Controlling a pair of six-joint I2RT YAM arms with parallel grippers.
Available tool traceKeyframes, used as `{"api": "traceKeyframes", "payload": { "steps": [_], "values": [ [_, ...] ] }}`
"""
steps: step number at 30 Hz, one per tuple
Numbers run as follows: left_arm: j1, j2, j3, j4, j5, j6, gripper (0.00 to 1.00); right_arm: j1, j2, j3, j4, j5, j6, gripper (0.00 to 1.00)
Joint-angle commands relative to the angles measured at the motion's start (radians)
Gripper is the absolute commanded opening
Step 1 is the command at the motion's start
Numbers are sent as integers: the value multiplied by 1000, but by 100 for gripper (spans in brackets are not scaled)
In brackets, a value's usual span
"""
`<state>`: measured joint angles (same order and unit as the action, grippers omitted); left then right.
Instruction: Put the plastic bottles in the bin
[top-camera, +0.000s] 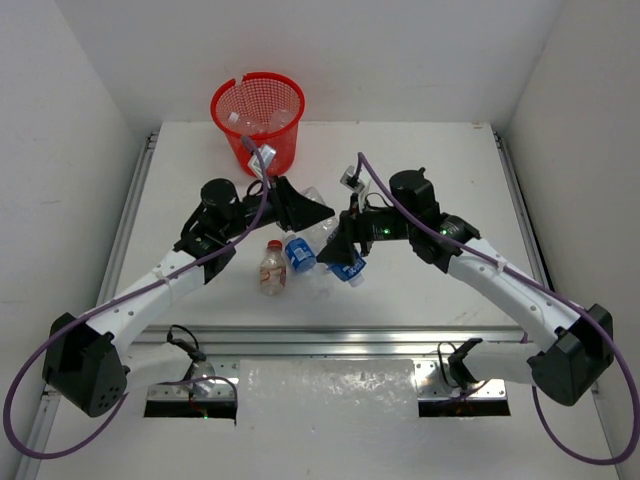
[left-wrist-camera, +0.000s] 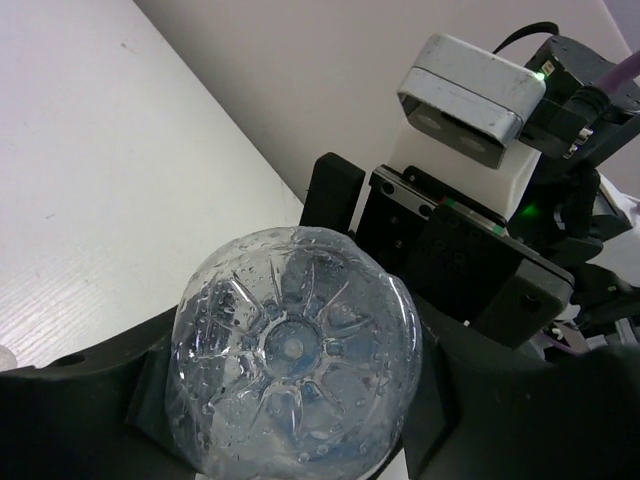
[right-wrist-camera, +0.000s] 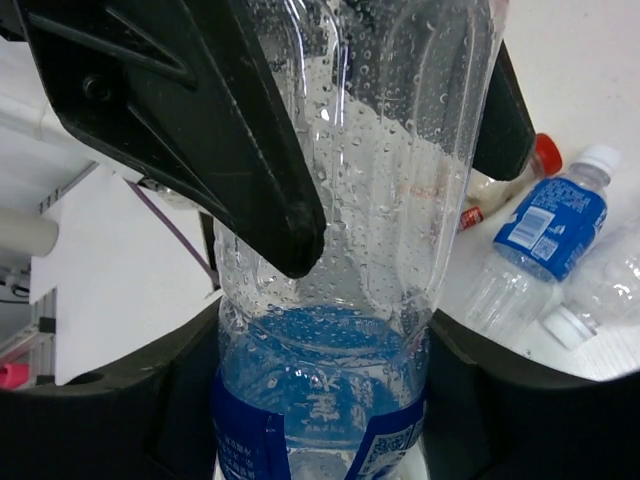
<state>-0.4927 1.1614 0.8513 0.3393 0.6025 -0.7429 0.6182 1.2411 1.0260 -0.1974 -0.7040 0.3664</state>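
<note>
Bottle (right-wrist-camera: 400, 150) gripped at one end — left claw (left-wrist-camera: 295, 390) on its base, right claw (right-wrist-camera: 320, 400) opening at its label.

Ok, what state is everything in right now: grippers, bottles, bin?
held bottle: up off the table, between both grippers.
left gripper: shut on the held bottle's base end.
right gripper: opening around the held bottle at its label.
red-cap bottle: lying loose on the table.
blue-label bottle: lying loose beside it.
plain clear bottle: lying loose on the table.
bin: upright, clear bottles already inside.
</note>
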Motion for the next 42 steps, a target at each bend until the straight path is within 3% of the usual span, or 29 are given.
{"api": "traceKeyframes", "payload": {
  "steps": [1,3,4,7,12,15,18,19,22,26,30,36,42],
  "values": [
    [-10,-2,32,-51,-21,27,0,3,-3,45,36,20,17,69],
    [-10,-2,43,-86,-44,22,0,3,-5,43,38,29,32,76],
    [-10,0,46,-91,-47,16,0,3,-5,42,39,32,40,92],
    [-10,-3,52,-128,-84,4,0,3,-12,42,30,57,42,99],
    [-3,-6,49,-148,-116,1,0,3,-23,46,4,99,36,99],
    [14,3,49,-148,-104,-9,0,2,-28,80,-69,223,23,99],
    [49,3,61,-155,-87,-12,0,-3,-26,141,-176,473,45,99],
    [71,4,63,-161,-83,-12,0,-9,-23,166,-219,653,98,99],
    [120,9,77,-180,-63,-12,0,-41,-55,221,-301,794,181,99],
    [190,15,106,-203,-49,-10,0,-44,-146,233,-309,897,227,99],
    [267,40,233,-284,-79,23,0,-46,-229,233,-324,913,226,99],
    [381,183,548,-503,-374,56,0,-46,-340,160,-355,900,232,99],
    [431,390,840,-531,-679,66,0,-46,-402,56,-376,871,243,99]
  ]
}}
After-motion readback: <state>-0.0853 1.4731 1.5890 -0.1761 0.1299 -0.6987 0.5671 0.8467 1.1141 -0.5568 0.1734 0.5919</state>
